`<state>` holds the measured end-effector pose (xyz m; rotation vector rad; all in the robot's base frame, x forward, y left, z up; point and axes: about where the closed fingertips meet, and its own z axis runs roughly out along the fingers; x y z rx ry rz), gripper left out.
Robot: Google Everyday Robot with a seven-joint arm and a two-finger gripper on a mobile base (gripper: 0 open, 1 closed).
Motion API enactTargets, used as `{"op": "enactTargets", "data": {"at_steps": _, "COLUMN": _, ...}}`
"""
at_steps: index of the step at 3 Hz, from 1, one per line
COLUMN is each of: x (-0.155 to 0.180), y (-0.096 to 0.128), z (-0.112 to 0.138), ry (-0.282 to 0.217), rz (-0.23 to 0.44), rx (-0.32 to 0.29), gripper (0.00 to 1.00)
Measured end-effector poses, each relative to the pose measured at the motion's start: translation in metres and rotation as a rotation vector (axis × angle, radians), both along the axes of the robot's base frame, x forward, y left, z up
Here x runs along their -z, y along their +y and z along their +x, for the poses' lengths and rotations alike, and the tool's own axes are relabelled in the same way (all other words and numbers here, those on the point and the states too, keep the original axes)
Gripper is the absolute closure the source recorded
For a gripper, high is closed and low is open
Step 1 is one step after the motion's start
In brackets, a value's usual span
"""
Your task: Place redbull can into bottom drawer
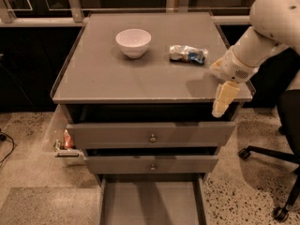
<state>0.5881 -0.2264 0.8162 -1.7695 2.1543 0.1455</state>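
The redbull can (188, 54) lies on its side on the grey cabinet top (140, 78), right of a white bowl (133, 41). The bottom drawer (150, 204) is pulled out at floor level, and the part of its flat grey tray in view holds nothing. My gripper (220, 82) hangs at the cabinet top's front right corner, in front of and to the right of the can. It is open, holds nothing and is not touching the can.
Two upper grey drawers with small round knobs (153, 138) are pulled out partway above the bottom one. A clear side bin (63, 142) with small items hangs on the cabinet's left. An office chair base (267, 158) stands on the floor at the right.
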Motion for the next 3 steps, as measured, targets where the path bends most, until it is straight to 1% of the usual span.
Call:
{"op": "enactTargets", "data": {"at_steps": 1, "x": 0.022, "y": -0.003, "z": 0.043, "ry": 0.071, "rz": -0.013, "rx": -0.044, "gripper": 0.0}}
{"op": "enactTargets", "data": {"at_steps": 2, "x": 0.008, "y": -0.012, "z": 0.062, "ry": 0.029, "rz": -0.015, "rx": -0.027, "gripper": 0.0}}
{"op": "enactTargets", "data": {"at_steps": 3, "x": 0.008, "y": -0.011, "z": 0.062, "ry": 0.029, "rz": -0.015, "rx": -0.028, "gripper": 0.0}}
